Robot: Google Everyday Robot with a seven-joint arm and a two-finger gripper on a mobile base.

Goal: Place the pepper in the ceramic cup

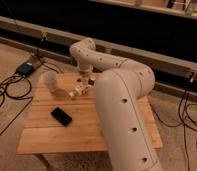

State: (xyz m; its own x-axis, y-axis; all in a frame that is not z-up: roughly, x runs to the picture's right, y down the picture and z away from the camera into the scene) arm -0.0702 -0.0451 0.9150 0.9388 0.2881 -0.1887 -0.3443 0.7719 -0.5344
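**Spotter:** Where is your hand sitting?

**Operator:** My hand (pixel 85 76) is low over the far half of the bench (pixel 67 137), hanging under the bent arm. I cannot tell from here whether it is clenched or released.

**Spotter:** And the pepper?

**Operator:** I see a small red shape tight against the hand, on the side toward the thick arm link. I take that for the pepper (pixel 90 79). I cannot tell whether it is gripped or only lying on the bench beside the hand. It is too small for me to read its long axis.

**Spotter:** Which way to the cup?

**Operator:** The ceramic cup (pixel 51 81) is near the bench's far corner, on the left of my view. It is near the hand but apart from it, on the side away from the pepper. As I judge it, the carry runs sideways toward that corner, then down over the rim. I cannot make out whether the cup stands square.

**Spotter:** Anything in the path?

**Operator:** A beige block (pixel 78 91) lies just in front of the hand, a little toward the cup. I would travel high enough to clear it. A dark flat object (pixel 61 116) lies nearer me, well out of the line.
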